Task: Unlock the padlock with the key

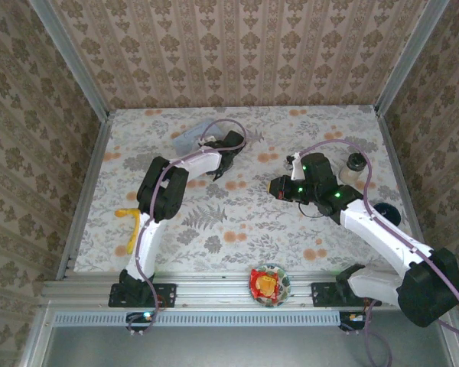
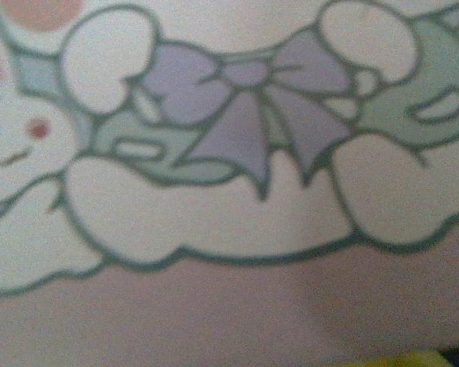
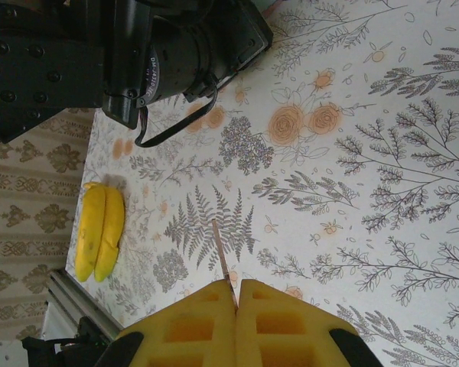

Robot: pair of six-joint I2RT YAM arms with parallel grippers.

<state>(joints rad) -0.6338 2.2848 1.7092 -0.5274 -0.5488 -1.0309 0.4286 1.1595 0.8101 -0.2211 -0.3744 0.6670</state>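
- Your right gripper (image 3: pixel 237 294) has its yellow pads pressed together on the key (image 3: pixel 221 252). The key is a thin sliver standing out from between the fingertips, above the flowered table (image 1: pixel 237 229).
- Only the very end of the key is pinched, so the hold looks slight. Squeeze firmly and avoid quick wrist turns, or the key may swivel or slip.
- Your left gripper (image 1: pixel 225 162) is at the far side of the table, right beside the pale blue tin (image 1: pixel 190 138). Its wrist camera sits so close that it sees the tin's bunny and purple bow as a blur.
- You cannot tell from these pictures how wide the left jaws stand, or whether they hold anything.
- You cannot make out the padlock. My guess is that it lies by the left gripper, hidden under the arm.
- Judged from this, the step in hand is securing the lock, and the key has to wait for that.
- Before the key comes in, lift the lock clear of the tin and turn its keyhole toward the right arm, within sight of the right wrist camera.
- Then line the key up along the keyhole's axis, come in slowly and straight, and twist only once it is fully seated.
- The banana (image 3: pixel 99 229) lies well off to the left, out of your path.
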